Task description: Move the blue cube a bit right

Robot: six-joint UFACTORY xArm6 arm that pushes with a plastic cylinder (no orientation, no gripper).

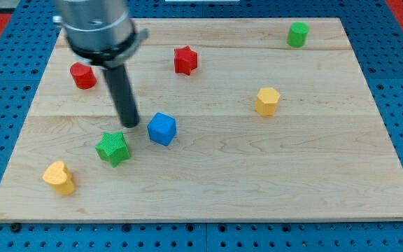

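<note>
Sitting just left of blue cube w/ my tip, a small gap showing, lined up for rightward shove. No hand on rig, just rod. Cube resting mid-bench, green star near lower left.

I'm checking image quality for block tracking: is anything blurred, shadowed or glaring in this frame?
In the camera view, lighting is even and soft, with no glare on the wooden board. The blue cube and green star are sharp, with faint shadows. My tip, left of the cube, is blurry; the arm's upper housing looks slightly blurred.
</note>
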